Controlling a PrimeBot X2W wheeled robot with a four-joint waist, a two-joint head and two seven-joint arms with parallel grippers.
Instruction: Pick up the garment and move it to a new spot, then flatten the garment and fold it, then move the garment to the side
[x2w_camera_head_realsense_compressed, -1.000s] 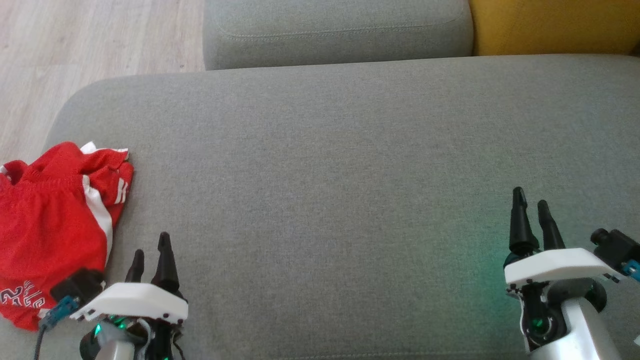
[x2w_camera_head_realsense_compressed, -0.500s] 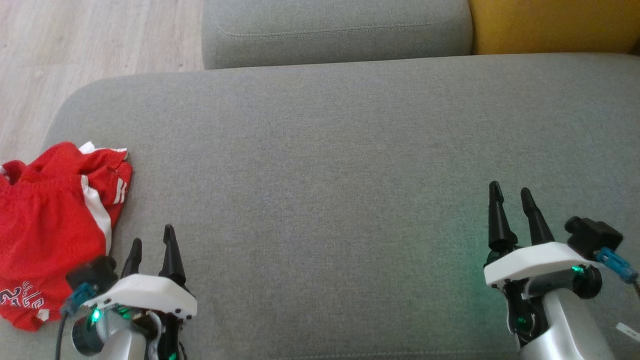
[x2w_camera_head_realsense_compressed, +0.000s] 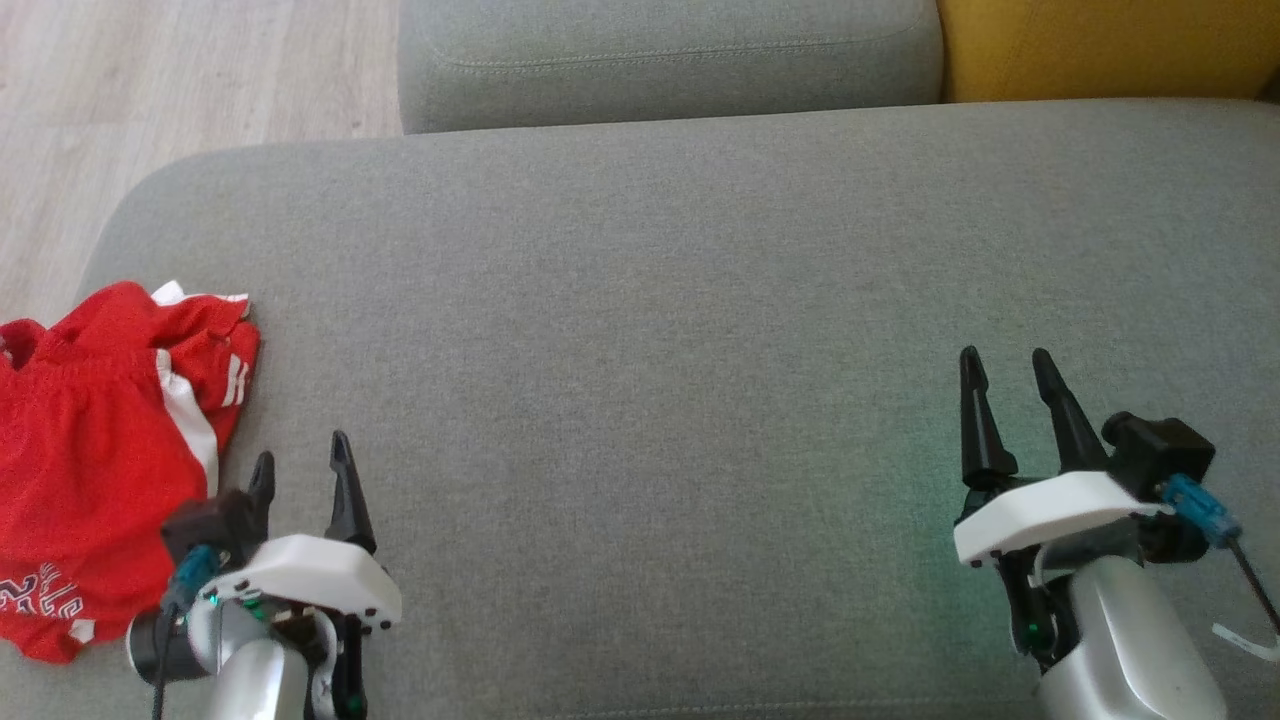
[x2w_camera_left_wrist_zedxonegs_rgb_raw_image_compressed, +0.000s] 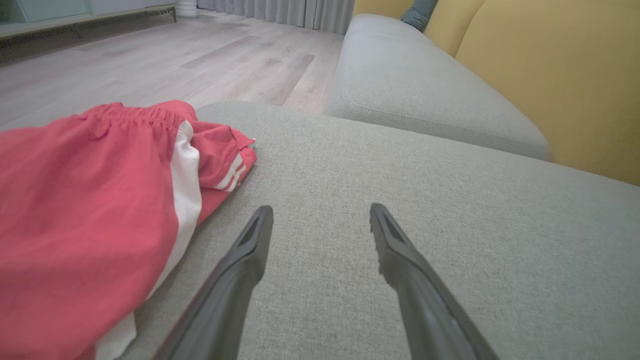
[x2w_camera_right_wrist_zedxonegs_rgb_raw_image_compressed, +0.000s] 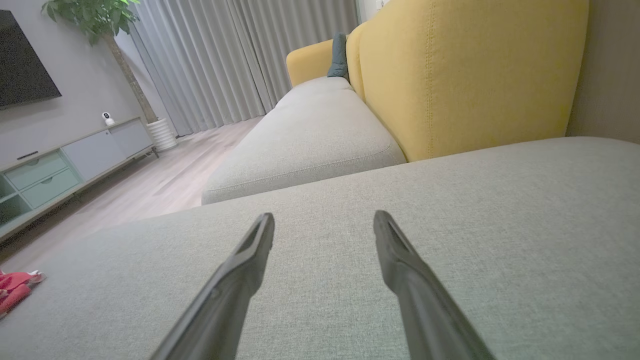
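The garment (x2w_camera_head_realsense_compressed: 90, 440), red shorts with white side panels and white lettering, lies crumpled at the left end of the grey sofa cushion (x2w_camera_head_realsense_compressed: 650, 300). In the left wrist view the garment (x2w_camera_left_wrist_zedxonegs_rgb_raw_image_compressed: 90, 215) spreads across the left half, its white stripe close to the left finger. My left gripper (x2w_camera_head_realsense_compressed: 300, 460) hovers open just right of the garment, holding nothing. My right gripper (x2w_camera_head_realsense_compressed: 1000, 362) stands open over bare cushion at the far right. In the right wrist view a corner of the garment (x2w_camera_right_wrist_zedxonegs_rgb_raw_image_compressed: 15, 287) shows at the left edge, and the right gripper (x2w_camera_right_wrist_zedxonegs_rgb_raw_image_compressed: 324, 220) is empty.
A second grey seat cushion (x2w_camera_head_realsense_compressed: 670, 55) lies beyond, with a yellow sofa back (x2w_camera_head_realsense_compressed: 1110, 45) at upper right. Wooden floor (x2w_camera_head_realsense_compressed: 180, 80) shows past the cushion's left end. A TV cabinet (x2w_camera_right_wrist_zedxonegs_rgb_raw_image_compressed: 60, 165) and curtains stand across the room.
Both grippers have risen slightly up the head view; the right one also shifted left. The left gripper's fingers now show further apart. The garment has not moved.
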